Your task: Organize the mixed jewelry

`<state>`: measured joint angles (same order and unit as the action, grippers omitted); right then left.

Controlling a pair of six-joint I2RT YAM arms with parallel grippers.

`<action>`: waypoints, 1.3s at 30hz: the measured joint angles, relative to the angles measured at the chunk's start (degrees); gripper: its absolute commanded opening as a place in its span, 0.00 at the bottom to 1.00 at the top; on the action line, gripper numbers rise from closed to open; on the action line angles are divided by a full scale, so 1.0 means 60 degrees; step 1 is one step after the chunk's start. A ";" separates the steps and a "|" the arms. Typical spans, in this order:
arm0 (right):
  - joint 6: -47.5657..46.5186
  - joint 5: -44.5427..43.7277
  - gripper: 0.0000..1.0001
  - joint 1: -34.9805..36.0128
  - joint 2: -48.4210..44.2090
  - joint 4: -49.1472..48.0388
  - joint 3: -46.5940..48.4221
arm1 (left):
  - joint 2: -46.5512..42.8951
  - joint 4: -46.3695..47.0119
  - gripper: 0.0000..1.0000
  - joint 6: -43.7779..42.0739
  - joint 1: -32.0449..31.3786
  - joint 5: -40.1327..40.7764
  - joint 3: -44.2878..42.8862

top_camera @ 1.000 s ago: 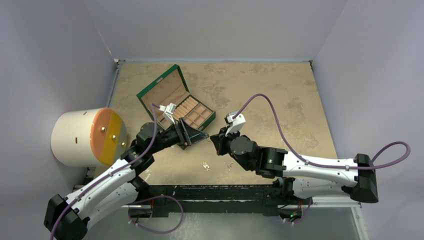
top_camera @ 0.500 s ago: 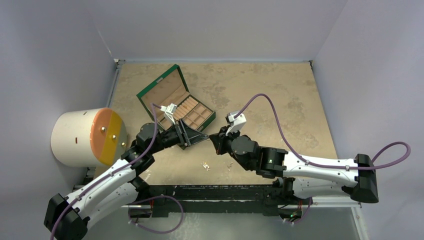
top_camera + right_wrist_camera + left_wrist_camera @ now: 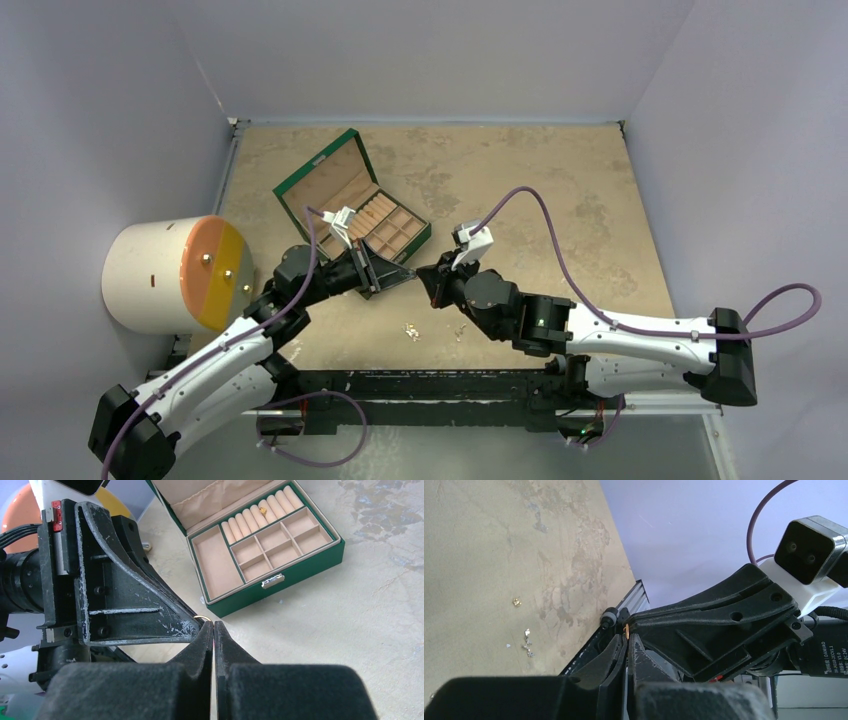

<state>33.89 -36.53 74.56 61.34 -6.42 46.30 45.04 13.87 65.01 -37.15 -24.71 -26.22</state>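
Gold hoop [image 3: 202,618] hangs in the air between your two arms, near the green box [image 3: 300,571]. Your left gripper [image 3: 628,639] pinches it. The right gripper [image 3: 213,627], fingers pressed together, seems to pinch it too, probably for a handover.

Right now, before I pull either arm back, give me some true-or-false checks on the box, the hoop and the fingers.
1. The green box is open. True.
2. The left fingers and right fingers meet at a gold hoop. True.
3. The left fingers stand wide open. False: they are closed at the hoop.
4. No jewelry lies on the table. False: small pieces lie between the two arms.
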 measured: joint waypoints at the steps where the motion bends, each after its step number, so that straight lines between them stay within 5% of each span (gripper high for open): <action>1: 0.0000 0.0004 0.00 0.0000 0.0000 -0.0022 -0.0011 | 0.0004 0.0015 0.00 -0.0011 0.0000 -0.0007 0.0000; 6: 0.0004 0.0011 0.00 0.0000 -0.0015 -0.0146 -0.0106 | 0.0000 0.0018 0.00 -0.0011 0.0000 -0.0029 0.0004; 13: -0.0066 0.0936 0.21 -0.0521 -0.0197 -0.0138 -0.0149 | -0.0193 -0.0495 0.00 -0.0459 0.0000 -0.0040 -0.0084; 21: -0.0510 0.3632 0.46 -0.2517 -0.0459 -0.0153 -0.0372 | -0.0353 -0.1967 0.00 -0.1887 0.0000 -0.0007 -0.0798; 29: -0.0725 0.7399 0.52 -0.4255 -0.1443 -0.0954 -0.1064 | -0.0455 -0.2426 0.00 -0.2667 0.0000 -0.0171 -0.0882; 39: 0.0608 1.1970 0.55 -0.5173 -0.0994 -0.4324 -0.2488 | -0.0455 -0.1322 0.00 -0.2466 0.0000 -0.1231 -0.0885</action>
<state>37.54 35.29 43.53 55.37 -32.36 31.38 42.30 5.93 50.22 -37.15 -32.10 -31.53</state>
